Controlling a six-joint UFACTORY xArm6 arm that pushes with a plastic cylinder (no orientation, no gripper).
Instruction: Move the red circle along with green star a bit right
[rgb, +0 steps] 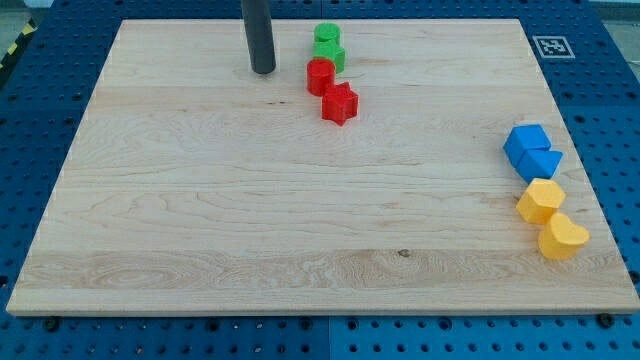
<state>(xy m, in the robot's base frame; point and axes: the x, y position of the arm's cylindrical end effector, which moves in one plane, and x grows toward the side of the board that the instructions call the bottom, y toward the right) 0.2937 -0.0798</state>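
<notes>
The red circle (320, 76) sits near the view's top centre on the wooden board (200, 200). Just above it, touching, is a green block (331, 55) whose shape looks like a star, with a second green block (326, 35) right behind it. A red star (340, 103) lies just below and right of the red circle. My tip (263, 71) rests on the board to the left of the red circle, about a block's width or two away, touching no block.
At the view's right edge stand two blue blocks (526, 145) (541, 162) and below them a yellow hexagon-like block (540, 201) and a yellow heart (562, 238). A fiducial marker (551, 46) sits at the board's top right corner.
</notes>
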